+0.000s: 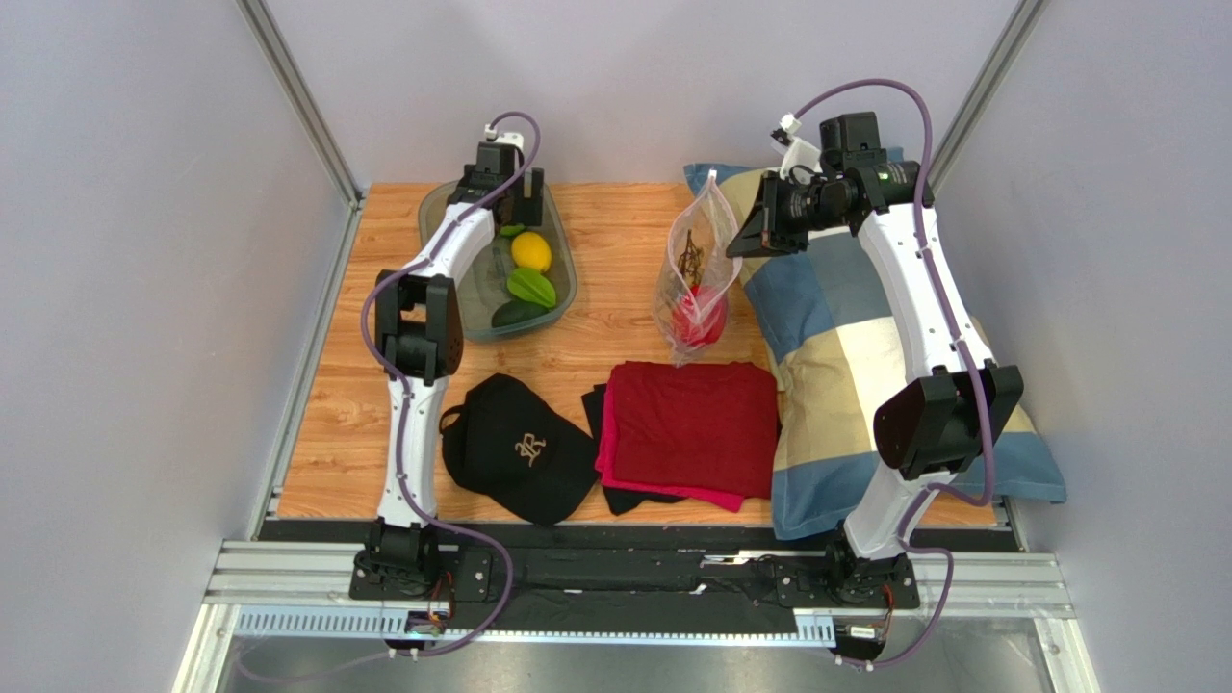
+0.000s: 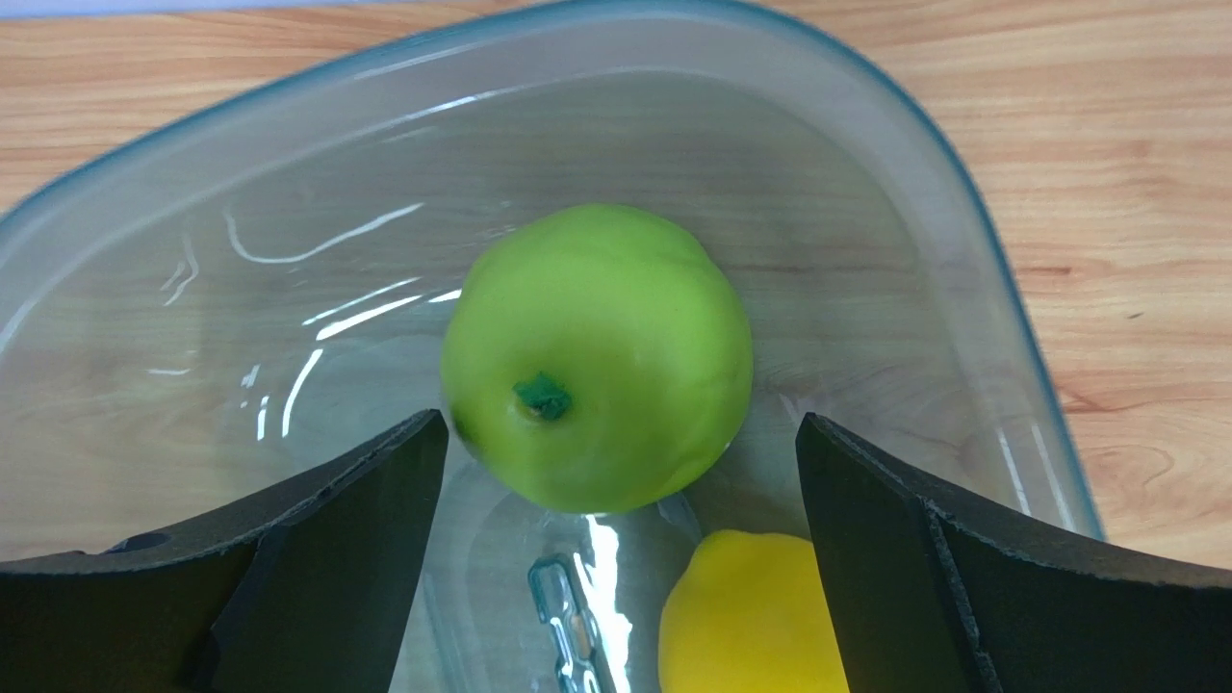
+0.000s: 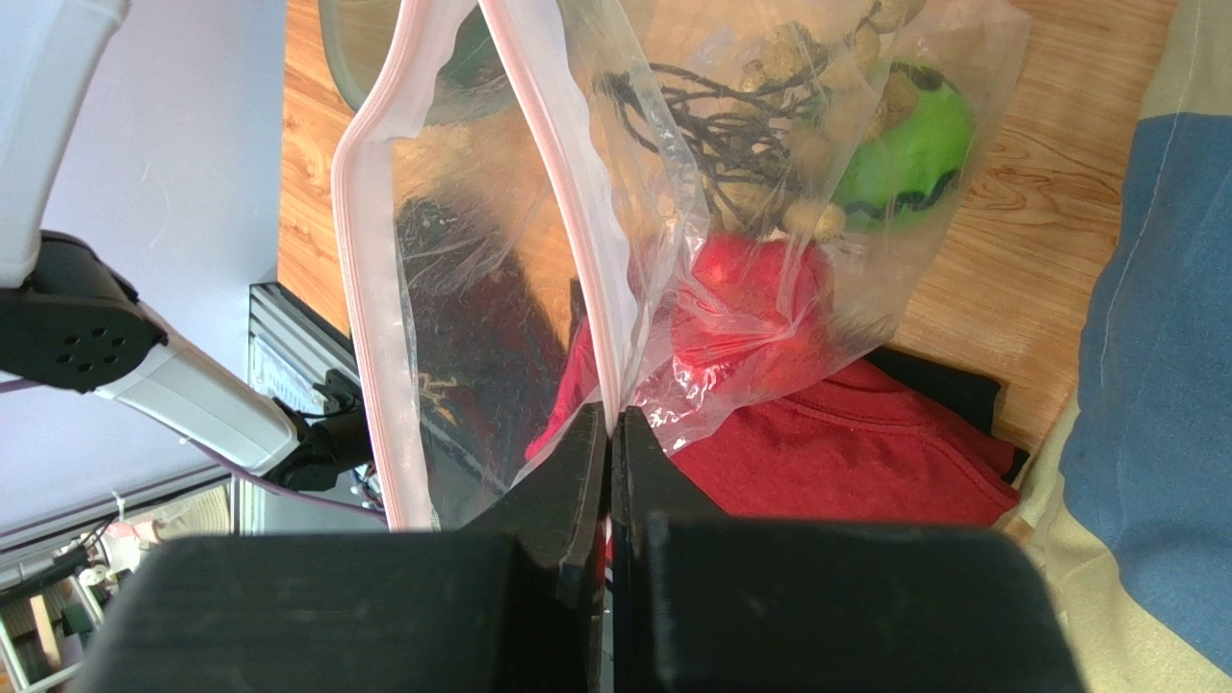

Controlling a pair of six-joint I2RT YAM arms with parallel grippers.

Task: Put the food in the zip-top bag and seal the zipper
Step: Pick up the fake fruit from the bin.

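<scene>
My right gripper (image 3: 609, 419) is shut on the zipper (image 3: 579, 217) of the clear zip-top bag (image 1: 699, 275) and holds it upright with the mouth open. The bag holds a red pepper (image 3: 745, 311), a striped green fruit (image 3: 904, 145) and a brownish grape bunch (image 3: 738, 109). My left gripper (image 2: 619, 448) is open, low over the tray (image 1: 448, 217), with its fingers either side of a green apple (image 2: 596, 354). A yellow lemon (image 2: 752, 614) lies beside that apple. The lemon (image 1: 531, 251), star fruit (image 1: 531, 286) and a dark green piece (image 1: 514, 312) show in the top view.
A red cloth (image 1: 691, 426) over a black cloth lies at the front centre, a black cap (image 1: 516, 445) to its left. A blue and cream checked pillow (image 1: 839, 376) fills the right side. Grey walls close in left and right.
</scene>
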